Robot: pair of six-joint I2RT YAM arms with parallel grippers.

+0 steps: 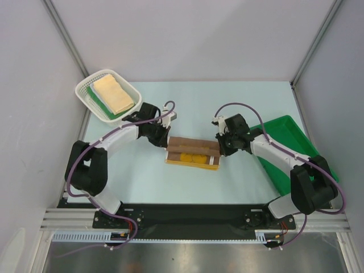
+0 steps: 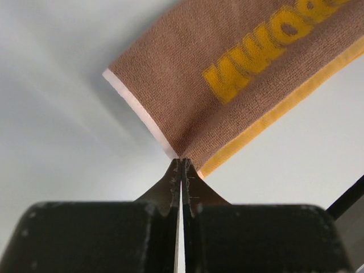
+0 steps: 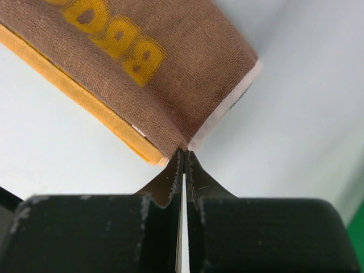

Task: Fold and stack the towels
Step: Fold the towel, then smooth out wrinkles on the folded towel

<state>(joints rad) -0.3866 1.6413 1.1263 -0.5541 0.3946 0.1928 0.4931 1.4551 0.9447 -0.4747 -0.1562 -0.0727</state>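
A tan-brown towel (image 1: 193, 150) with yellow lettering and a yellow edge lies folded into a long strip at the table's middle. My left gripper (image 1: 166, 141) is shut on its left corner; the left wrist view shows the fingertips (image 2: 182, 165) pinching the brown towel (image 2: 227, 74). Over on the other end, my right gripper (image 1: 220, 147) is shut on the right corner, and in the right wrist view the tips (image 3: 183, 154) clamp the brown towel (image 3: 148, 62). A pale yellow-cream towel (image 1: 113, 94) lies folded on a green towel (image 1: 103, 103) in the basket.
A white mesh basket (image 1: 87, 92) stands at the back left. A rigid green tray (image 1: 284, 132) lies at the right, partly under the right arm. White walls close in the table on three sides.
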